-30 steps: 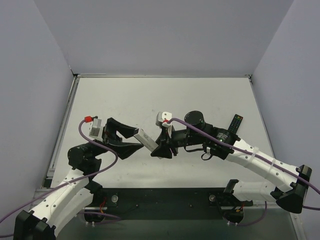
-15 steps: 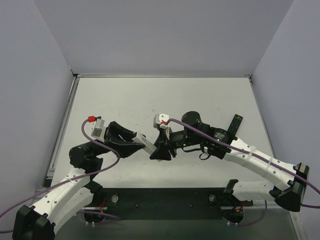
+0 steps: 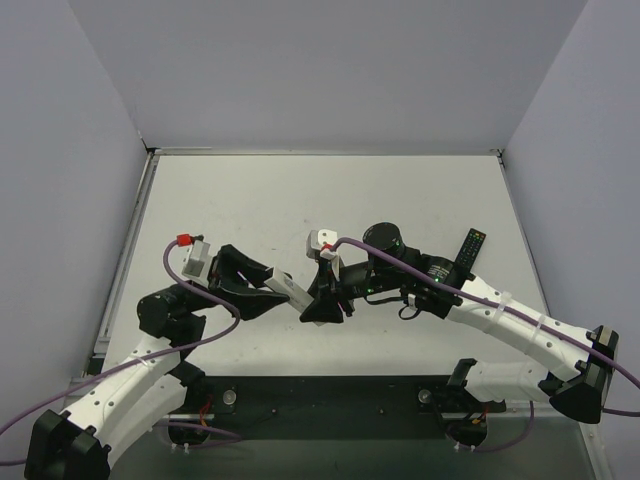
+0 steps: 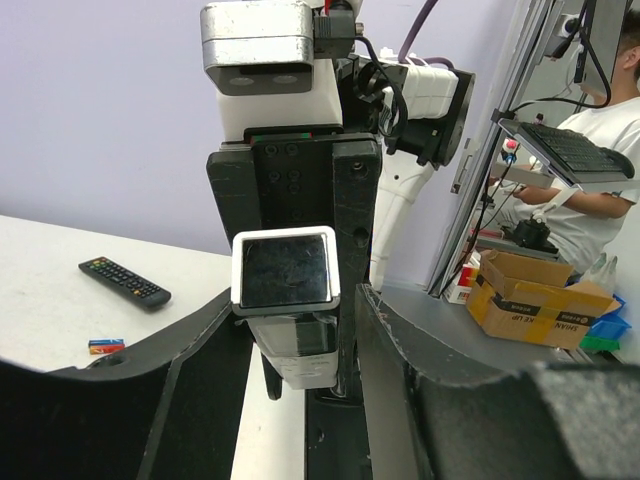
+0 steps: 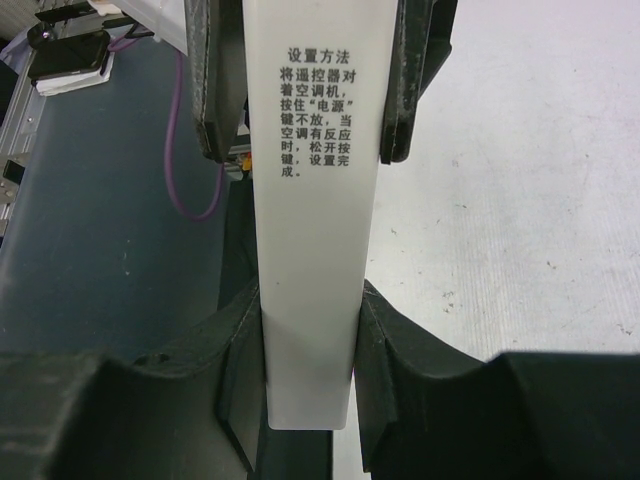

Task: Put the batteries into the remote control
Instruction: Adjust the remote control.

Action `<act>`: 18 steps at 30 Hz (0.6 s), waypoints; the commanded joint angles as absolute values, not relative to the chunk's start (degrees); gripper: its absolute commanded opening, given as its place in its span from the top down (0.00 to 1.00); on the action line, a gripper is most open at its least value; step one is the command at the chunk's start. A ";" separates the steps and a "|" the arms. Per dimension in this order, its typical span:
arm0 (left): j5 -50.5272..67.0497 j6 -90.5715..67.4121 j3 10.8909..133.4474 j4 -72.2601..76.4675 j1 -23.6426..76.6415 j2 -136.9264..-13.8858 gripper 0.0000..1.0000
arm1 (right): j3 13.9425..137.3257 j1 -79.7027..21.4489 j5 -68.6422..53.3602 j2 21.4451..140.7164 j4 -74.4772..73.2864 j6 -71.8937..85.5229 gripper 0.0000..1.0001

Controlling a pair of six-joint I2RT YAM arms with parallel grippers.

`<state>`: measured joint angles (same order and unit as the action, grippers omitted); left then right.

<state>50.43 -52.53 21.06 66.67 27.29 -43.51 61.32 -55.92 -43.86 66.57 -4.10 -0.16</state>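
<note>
The white remote control (image 3: 288,291) hangs above the table between my two grippers. My right gripper (image 5: 310,330) is shut on one end of it; printed text shows on its white face (image 5: 318,200). My left gripper (image 4: 297,330) closes round the other end, whose dark patch (image 4: 285,270) faces that camera; its fingers (image 5: 212,100) are not yet shut on the remote's sides. In the top view the left gripper (image 3: 268,283) and right gripper (image 3: 322,300) meet at the remote. Tiny blue and red pieces, seemingly the batteries (image 4: 105,346), lie on the table, too small to separate.
The black remote (image 3: 470,247) with coloured buttons lies at the right of the table, also in the left wrist view (image 4: 125,283). The white table (image 3: 300,200) stretches behind the arms. Grey walls enclose it on three sides.
Both grippers have drawn a little closer together and shifted slightly toward the near edge, carrying the remote with them; it sits lower and more tilted in the top view.
</note>
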 commanded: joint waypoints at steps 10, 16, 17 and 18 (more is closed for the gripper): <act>54.23 -45.09 26.01 53.00 27.60 -40.17 0.47 | 62.49 -55.64 -44.12 64.77 -0.44 -1.32 1.00; 55.19 -43.94 26.81 50.80 27.60 -40.43 0.58 | 62.93 -55.63 -44.12 65.39 -0.44 -1.41 1.00; 55.46 -43.95 26.89 50.80 27.60 -40.60 0.61 | 62.93 -55.63 -44.21 65.39 -0.44 -1.41 1.00; 55.63 -43.86 26.89 50.63 27.60 -40.69 0.66 | 62.93 -55.63 -44.12 65.39 -0.44 -1.41 1.00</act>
